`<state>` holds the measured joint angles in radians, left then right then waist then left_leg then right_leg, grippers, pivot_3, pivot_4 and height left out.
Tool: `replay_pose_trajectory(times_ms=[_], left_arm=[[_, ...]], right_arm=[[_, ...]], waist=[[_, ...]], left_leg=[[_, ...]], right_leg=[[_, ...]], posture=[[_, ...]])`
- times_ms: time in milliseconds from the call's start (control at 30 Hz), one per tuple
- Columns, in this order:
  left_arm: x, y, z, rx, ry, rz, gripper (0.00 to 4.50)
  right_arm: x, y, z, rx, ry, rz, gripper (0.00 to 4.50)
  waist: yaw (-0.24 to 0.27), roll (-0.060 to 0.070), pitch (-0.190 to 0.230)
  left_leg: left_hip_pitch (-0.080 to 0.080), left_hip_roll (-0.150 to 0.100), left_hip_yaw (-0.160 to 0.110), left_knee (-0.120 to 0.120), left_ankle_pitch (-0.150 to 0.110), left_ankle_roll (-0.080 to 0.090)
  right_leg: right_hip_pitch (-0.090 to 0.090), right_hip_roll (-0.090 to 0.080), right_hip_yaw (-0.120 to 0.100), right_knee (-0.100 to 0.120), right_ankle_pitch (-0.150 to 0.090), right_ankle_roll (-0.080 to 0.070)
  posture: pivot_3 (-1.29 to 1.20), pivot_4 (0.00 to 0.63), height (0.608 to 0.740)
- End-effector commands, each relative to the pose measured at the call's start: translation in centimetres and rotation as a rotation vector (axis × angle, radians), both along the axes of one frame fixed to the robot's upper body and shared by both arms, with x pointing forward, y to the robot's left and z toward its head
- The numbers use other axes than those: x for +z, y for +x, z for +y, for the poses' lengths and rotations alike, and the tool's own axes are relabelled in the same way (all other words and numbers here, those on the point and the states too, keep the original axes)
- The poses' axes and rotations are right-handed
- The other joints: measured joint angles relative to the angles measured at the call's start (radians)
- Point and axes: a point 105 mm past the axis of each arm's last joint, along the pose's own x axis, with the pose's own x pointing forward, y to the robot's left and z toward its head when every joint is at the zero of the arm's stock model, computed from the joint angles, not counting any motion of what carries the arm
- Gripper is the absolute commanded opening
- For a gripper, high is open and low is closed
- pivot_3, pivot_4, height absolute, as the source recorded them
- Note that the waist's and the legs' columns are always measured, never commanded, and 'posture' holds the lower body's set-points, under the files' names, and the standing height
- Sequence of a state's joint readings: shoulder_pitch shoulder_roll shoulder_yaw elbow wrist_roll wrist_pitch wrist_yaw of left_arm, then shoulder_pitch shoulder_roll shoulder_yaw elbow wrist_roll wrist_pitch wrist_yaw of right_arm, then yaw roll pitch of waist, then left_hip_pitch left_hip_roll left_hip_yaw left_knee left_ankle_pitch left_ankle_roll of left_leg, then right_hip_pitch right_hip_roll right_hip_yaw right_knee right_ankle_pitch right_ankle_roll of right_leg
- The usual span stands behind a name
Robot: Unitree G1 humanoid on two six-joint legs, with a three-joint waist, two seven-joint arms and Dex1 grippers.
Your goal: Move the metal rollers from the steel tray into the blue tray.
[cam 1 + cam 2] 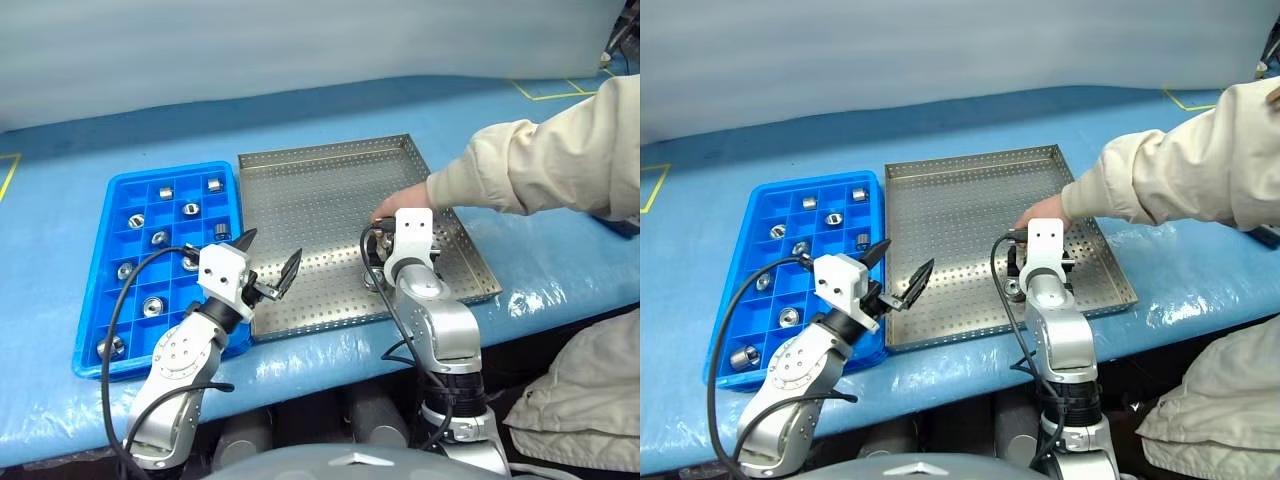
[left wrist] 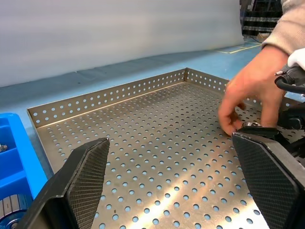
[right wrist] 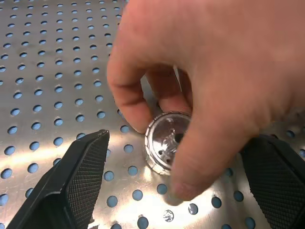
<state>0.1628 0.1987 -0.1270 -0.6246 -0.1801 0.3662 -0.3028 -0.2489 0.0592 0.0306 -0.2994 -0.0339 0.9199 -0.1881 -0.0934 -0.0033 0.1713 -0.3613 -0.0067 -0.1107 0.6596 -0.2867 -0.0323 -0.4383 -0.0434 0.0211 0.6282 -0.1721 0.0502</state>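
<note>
Roller (image 3: 167, 140): small, rigid, slick metal; person's hand (image 3: 200, 81) holds it on steel tray (image 1: 300, 180). Grip across curved sides. Both pincers wide, empty: right (image 3: 176, 181), left (image 1: 268, 262).

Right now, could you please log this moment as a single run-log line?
left gripper: open, above steel tray | right gripper: open | person's hand: holding metal roller on tray | blue tray: holds several rollers

Blue-covered table (image 1: 60, 180): blue tray (image 1: 112, 205), steel tray (image 1: 320, 190)
</note>
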Motion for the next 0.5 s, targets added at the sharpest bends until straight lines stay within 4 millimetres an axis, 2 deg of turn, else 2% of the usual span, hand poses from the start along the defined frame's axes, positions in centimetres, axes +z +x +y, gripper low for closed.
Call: replay_pose_trajectory(times_ms=[33, 500], left_arm=[[0.43, -0.09, -0.14, -0.009, -0.018, -0.016, 4.5], [0.49, -0.18, -0.19, -0.006, -0.015, -0.017, 4.5]], right_arm=[[1.69, 0.21, 0.1, -0.001, 0.003, -0.066, 4.46], [1.52, 0.25, 0.63, 0.028, -0.004, -0.058, 4.46]], waist=[[0.0, 0.0, 0.0], [0.001, 0.0, 0.0]], left_leg=[[0.0, 0.0, 0.0, 0.0, 0.0, 0.0], [0.0, 0.0, 0.0, 0.0, 0.0, 0.0]], right_leg=[[0.0, 0.0, 0.0, 0.0, 0.0, 0.0], [0.0, 0.0, 0.0, 0.0, 0.0, 0.0]], posture=[[-0.09, 0.15, 0.74], [-0.08, 0.15, 0.74]])
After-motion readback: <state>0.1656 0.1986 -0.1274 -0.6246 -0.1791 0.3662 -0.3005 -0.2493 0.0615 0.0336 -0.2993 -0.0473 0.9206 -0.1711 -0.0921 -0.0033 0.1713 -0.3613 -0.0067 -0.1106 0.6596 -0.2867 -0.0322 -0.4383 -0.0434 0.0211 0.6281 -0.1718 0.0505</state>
